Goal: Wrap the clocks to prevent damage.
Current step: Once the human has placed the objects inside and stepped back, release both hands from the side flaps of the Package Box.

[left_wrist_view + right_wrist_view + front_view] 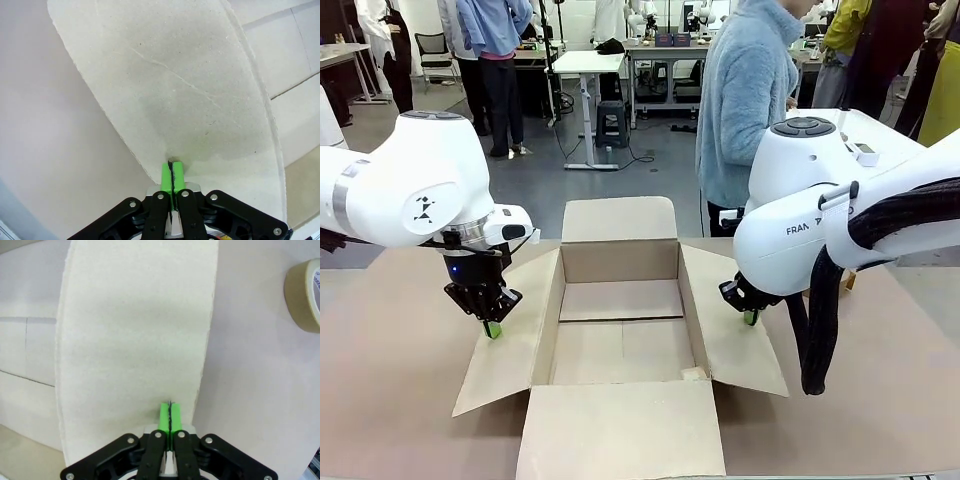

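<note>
Brown paper-covered table (380, 400) runs across the whole front view. A person in a pale blue fuzzy sweater (745, 100) stands at the far side, and no hand of theirs is near the work.

White left arm (410, 190) comes in from the left and white right arm (840, 220) from the right, both angled down.

Big open brown cardboard box (620, 262) sits mid-table with all four flaps splayed out. Its inside floor shows plain cardboard. Where the clocks are: cannot tell.

Left side flap (510, 350) and right side flap (735, 345) slope out and down toward the table.

A brown tape roll (304, 295) lies on the table, just beside the right flap's outer edge.

Left claw (493, 329) is clenched on nothing, green pads (166, 172) pressed together. The tip sits on the left flap, just inside its outer edge. Right claw (751, 318) is also clenched on nothing, with its tip on the right flap, close to its outer edge.

Step in hand, my read: both tips pin the side flaps so the box stays open for loading.

To do it well:
- Use light, even downward pressure on both sides so the box doesn't skew.
- Move the left tip further in from the edge, since it looks likely to slip off.
- Push straight down without dragging, to avoid creasing the flap.
- Leave the opening clear of both arms.
</note>
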Controlling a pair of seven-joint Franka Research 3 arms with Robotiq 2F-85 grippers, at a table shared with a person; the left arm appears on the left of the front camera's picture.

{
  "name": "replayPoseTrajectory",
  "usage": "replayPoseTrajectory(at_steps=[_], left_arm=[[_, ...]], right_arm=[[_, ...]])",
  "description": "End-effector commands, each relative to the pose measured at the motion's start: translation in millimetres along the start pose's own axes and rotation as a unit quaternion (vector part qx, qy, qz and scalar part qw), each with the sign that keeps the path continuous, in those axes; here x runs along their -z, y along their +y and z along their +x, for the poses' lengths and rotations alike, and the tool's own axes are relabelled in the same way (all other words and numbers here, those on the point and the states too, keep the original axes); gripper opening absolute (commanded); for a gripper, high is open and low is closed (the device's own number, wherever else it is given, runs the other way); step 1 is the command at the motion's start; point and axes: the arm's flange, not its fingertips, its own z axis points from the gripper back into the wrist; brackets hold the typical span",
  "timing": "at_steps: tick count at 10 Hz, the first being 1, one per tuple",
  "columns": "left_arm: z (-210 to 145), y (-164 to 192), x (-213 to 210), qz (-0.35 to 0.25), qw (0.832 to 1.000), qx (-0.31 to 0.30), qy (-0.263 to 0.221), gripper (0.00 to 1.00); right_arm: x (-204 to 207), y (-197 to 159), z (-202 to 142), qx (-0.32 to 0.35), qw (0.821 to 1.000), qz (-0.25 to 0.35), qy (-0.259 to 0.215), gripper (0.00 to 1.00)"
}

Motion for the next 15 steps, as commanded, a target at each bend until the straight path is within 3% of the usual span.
replayPoseTrajectory(at_steps=[1,15], left_arm=[[-0.6,0.1,0.1,0.002,1.000,0.001,0.001,0.00],[-0.6,0.1,0.1,0.002,1.000,0.001,0.001,0.00]], right_arm=[[0.9,-0.5,-0.1,0.003,1.000,-0.002,0.000,0.01],[0.9,-0.5,-0.1,0.003,1.000,-0.002,0.000,0.01]])
